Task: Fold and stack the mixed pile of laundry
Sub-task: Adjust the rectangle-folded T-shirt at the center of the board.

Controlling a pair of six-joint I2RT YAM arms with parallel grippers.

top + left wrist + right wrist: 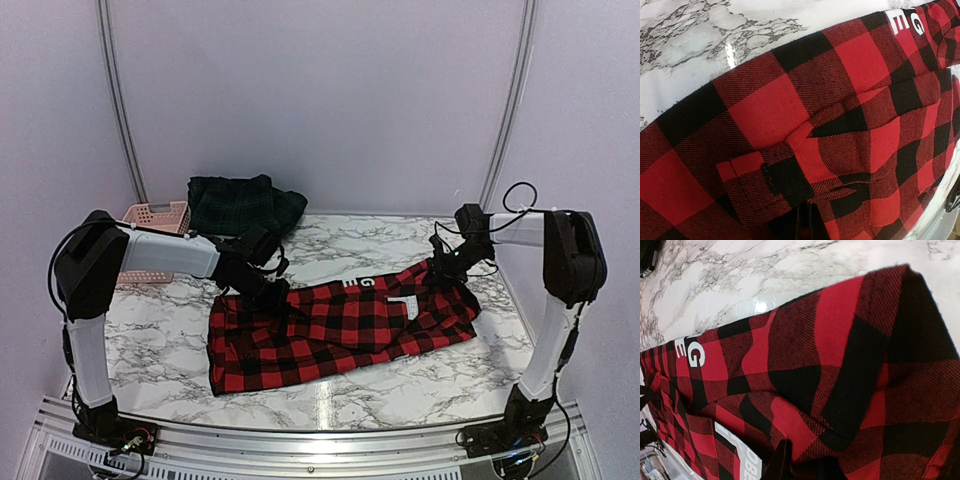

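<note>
Red-and-black checked garment lies spread and rumpled on the marble table, not yet folded. Its long axis runs left to right across the arms, the right end sitting a little farther back than the left. White lettering shows on the far edge, roughly midway between the two arms. Left gripper is down on the left part of the cloth, in from its edges. The left wrist view shows its fingers drawn together at a raised ridge of fabric, so it reads as a pinch on the garment. Right gripper sits at the far right end of the same garment. Its wrist view is filled with cloth and the fingers are mostly hidden, but they are nearly closed on the cloth. Each arm is on its own side, and the bulk of the garment lies toward the near edge from both sets of fingers. Judgement: a fold would likely carry the far edge forward over that body, and it needs both pinches secure first. Dark green plaid piece is heaped at the back left, well apart from the grippers. Pink basket stands just beside it, partly behind the left arm. Its contents cannot be made out.
</note>
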